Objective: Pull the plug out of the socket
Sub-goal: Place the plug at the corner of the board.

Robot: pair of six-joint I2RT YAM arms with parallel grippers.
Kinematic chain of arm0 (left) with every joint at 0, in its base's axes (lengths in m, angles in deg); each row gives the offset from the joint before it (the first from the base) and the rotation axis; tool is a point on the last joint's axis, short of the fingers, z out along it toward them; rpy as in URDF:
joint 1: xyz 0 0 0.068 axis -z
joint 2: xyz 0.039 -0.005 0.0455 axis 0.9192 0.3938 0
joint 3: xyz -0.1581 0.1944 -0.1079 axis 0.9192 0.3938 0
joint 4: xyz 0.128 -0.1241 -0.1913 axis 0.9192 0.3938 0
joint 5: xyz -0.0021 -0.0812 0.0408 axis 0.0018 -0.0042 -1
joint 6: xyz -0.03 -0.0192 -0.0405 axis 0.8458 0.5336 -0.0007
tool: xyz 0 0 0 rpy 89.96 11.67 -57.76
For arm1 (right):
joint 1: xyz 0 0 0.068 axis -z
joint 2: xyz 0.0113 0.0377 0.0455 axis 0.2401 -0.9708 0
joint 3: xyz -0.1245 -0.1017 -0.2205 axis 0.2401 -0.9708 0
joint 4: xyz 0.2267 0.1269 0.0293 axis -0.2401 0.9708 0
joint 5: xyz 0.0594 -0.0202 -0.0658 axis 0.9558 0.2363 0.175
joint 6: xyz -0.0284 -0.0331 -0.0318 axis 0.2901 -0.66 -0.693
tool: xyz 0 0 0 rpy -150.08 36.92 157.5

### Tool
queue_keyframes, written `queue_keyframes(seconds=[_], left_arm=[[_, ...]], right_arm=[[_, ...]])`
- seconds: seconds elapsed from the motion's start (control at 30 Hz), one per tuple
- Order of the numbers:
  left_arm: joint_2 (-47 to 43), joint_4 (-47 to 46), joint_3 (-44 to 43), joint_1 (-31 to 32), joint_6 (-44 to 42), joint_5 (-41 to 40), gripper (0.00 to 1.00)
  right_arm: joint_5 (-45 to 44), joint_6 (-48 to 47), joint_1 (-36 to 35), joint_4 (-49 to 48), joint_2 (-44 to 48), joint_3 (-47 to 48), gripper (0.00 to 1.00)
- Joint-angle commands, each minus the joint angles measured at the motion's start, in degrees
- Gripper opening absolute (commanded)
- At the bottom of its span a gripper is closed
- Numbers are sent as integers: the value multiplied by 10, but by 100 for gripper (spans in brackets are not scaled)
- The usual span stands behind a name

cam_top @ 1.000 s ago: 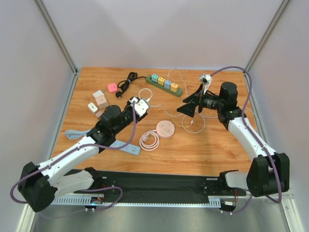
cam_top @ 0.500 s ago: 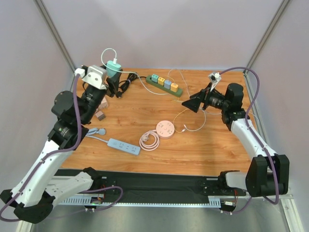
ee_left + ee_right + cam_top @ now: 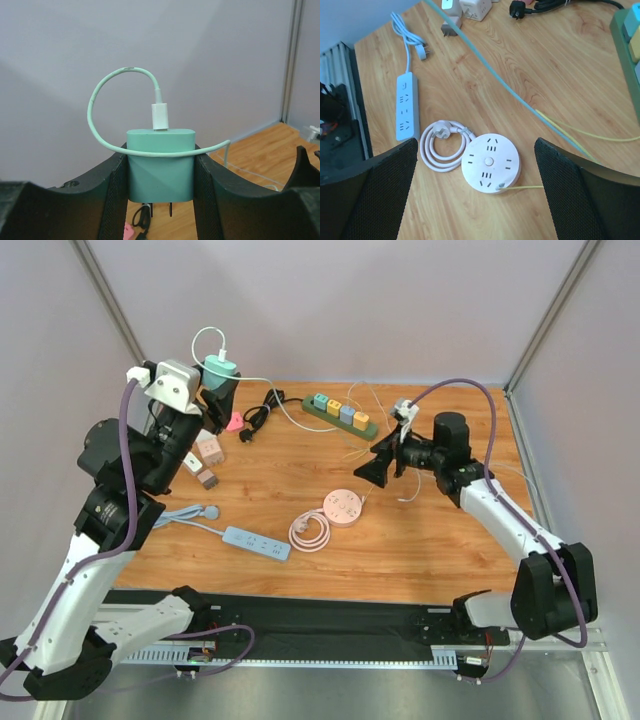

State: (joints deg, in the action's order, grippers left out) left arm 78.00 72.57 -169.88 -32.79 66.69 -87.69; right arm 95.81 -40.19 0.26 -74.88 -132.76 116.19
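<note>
While the left gripper clamps the plug aloft, the right gripper hangs wide apart

Across the wooden table both arms reach in from the near edge. The left arm rises high over the far-left corner. The right arm stretches low toward the middle.

On the boards lie a green strip at the far side, carrying four coloured adapters, and a white strip nearer the left arm. A round socket sits in the centre with its own cord coiled just beside it. The right gripper's jaws hold nothing and hover near this socket, a little to its right. A thin yellow cable ends loose at the socket's right edge.

The plug, a teal charger block, sits squarely between the left gripper's two pads, pinched on its sides. It is lifted well clear of the table and of every strip, upright, with its prongs pointing down into open air. A pale cable is seated in its top. That cable loops up and over to the left, crosses the block's front face and trails off to the right, down toward the table.

Smaller items rest near the far-left corner: a black cord, a pink adapter and a few cube adapters.
</note>
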Motion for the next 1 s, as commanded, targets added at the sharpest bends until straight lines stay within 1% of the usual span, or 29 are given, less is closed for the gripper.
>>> queue_keyframes(seconds=[0.0, 0.17, 0.2, 0.27, 0.33, 0.37, 0.4, 0.43, 0.5, 0.6, 0.63, 0.7, 0.73, 0.77, 0.83, 0.87, 0.93, 0.97], left_arm=[[-3, 16, -31, -4, 19, -2, 0], [-14, 38, -41, -3, 28, 5, 0], [-16, 41, -40, -3, 29, 4, 0], [-23, 45, -40, -3, 29, -2, 0], [-28, 49, -41, -3, 27, -7, 0], [-31, 51, -42, -3, 26, -10, 0], [-34, 55, -42, -3, 22, -12, 0], [-35, 58, -42, -3, 20, -17, 0], [-39, 68, -40, -3, 16, -25, 0], [-42, 72, -17, -3, 17, -35, 0], [-44, 69, -7, -3, 21, -32, 0], [-47, 55, 26, -3, 36, -28, 0], [-47, 50, 36, -3, 43, -21, 0], [-47, 47, 52, -3, 56, -18, 0], [-47, 41, 66, -3, 67, -4, 0], [-49, 40, 76, -3, 77, -1, 0], [-57, 38, 85, -3, 80, 2, 0], [-60, 38, 92, -3, 81, 2, 0]], right_arm=[[-107, -152, -59, 66, 0, 56, 100], [-180, -204, -98, 93, -65, 127, 99], [-193, -211, -102, 103, -78, 159, 97], [-207, -225, -106, 129, -116, 187, 91], [-204, -227, -108, 142, -145, 214, 73], [-204, -228, -111, 158, -151, 222, 63], [-207, -225, -115, 167, -158, 230, 33], [-213, -221, -116, 174, -166, 249, 20], [-211, -202, -117, 193, -164, 270, 0], [-166, -157, -117, 204, -148, 329, 0], [-117, -104, -117, 201, -142, 344, 0], [-78, -44, -123, 162, -140, 384, 0], [-53, 22, -126, 146, -141, 395, 0], [-40, 48, -133, 111, -144, 414, 0], [-4, 101, -140, 79, -155, 433, 0], [8, 145, -146, 47, -160, 440, 0], [31, 178, -153, 26, -170, 462, 0], [37, 207, -159, -6, -174, 469, 0]])
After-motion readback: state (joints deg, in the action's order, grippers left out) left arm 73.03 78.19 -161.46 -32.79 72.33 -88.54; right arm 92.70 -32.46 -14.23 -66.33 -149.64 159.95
